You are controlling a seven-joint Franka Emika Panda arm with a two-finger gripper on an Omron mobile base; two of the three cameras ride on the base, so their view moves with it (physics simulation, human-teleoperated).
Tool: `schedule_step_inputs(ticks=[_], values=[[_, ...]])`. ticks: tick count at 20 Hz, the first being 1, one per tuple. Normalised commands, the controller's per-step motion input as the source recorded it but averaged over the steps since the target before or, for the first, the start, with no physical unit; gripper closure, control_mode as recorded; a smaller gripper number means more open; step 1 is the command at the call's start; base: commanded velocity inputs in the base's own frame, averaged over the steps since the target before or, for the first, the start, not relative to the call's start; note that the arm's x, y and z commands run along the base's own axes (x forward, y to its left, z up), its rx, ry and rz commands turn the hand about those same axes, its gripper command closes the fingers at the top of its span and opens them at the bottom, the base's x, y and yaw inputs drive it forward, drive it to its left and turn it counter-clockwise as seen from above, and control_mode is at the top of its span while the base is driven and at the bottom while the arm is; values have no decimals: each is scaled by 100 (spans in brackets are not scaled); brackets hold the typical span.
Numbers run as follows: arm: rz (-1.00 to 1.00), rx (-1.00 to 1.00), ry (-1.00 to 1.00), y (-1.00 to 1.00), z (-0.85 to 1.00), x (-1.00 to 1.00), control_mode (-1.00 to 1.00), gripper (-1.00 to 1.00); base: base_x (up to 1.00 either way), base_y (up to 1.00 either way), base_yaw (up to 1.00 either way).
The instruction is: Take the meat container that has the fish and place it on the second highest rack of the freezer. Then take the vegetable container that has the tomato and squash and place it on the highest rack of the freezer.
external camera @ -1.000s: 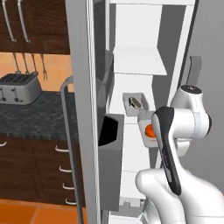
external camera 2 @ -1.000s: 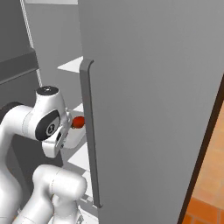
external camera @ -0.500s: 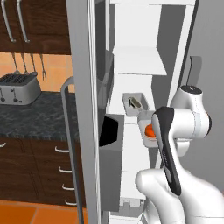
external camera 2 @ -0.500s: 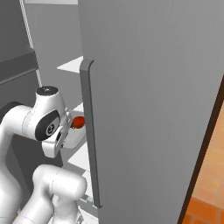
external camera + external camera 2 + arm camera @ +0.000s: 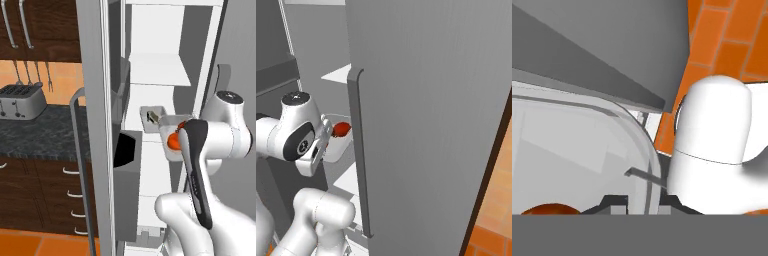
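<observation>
Pincer (image 5: 640, 200) clamps glossy rounded-corner vegetable container (image 5: 587, 150) rim (translucent plastic).

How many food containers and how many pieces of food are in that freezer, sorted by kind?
Containers: 2 — the fish container and the vegetable container.
Fish: 1 — fish.
Red tomato: 1 — tomato.
Orange squash: 1 — squash.
Total: 5 things.
</observation>
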Motion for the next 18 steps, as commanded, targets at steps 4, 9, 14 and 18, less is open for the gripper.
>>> schedule_step_inputs(ticks=[4,9,14,18], values=[[0,0,-17,1,74,0,-100,100,0,0,0],[0,0,-20,2,65,19,-100,100,0,0,0],[0,0,-23,16,30,36,-100,100,0,0,0],[0,0,-4,7,23,60,-100,100,0,0,0]])
